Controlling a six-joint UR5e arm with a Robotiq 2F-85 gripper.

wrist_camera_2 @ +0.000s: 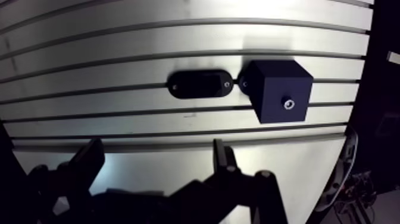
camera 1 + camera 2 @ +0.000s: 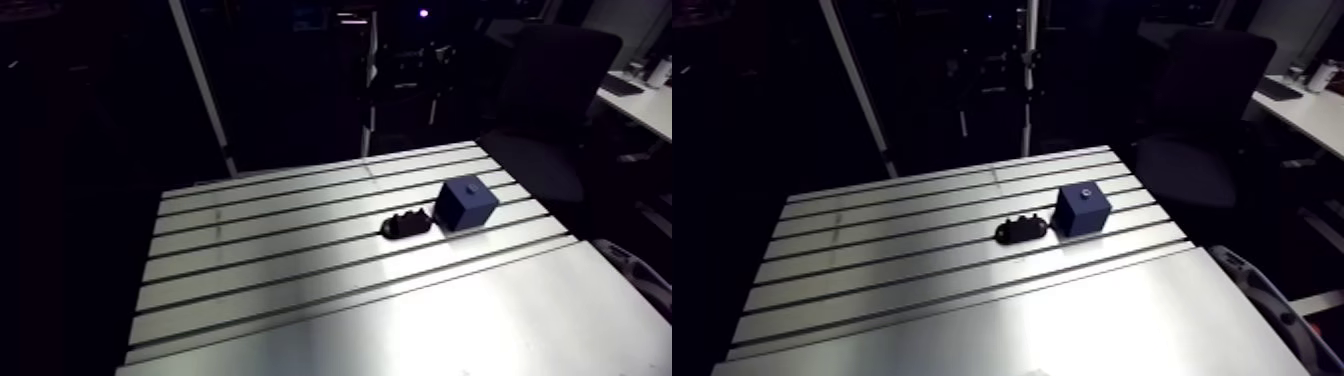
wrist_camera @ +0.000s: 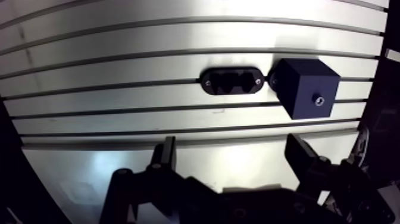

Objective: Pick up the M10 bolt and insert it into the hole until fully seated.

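Wrist view alone shows me the black two-finger gripper (image 3: 232, 143), spread wide and empty, near the dark blue cube (image 3: 305, 87); black oval holder (image 3: 232, 81) just beside it.

A robotics lab: a slotted aluminium surface (image 2: 290, 262) fills the lower frame, carrying a dark blue cube (image 2: 466, 203) with a hole and a black holder (image 2: 405, 225) right of centre.

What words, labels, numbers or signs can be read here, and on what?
None can be read. The blue block, the black oval holder, the slotted table and the claw show no legible marking in the arm view or the wrist view.
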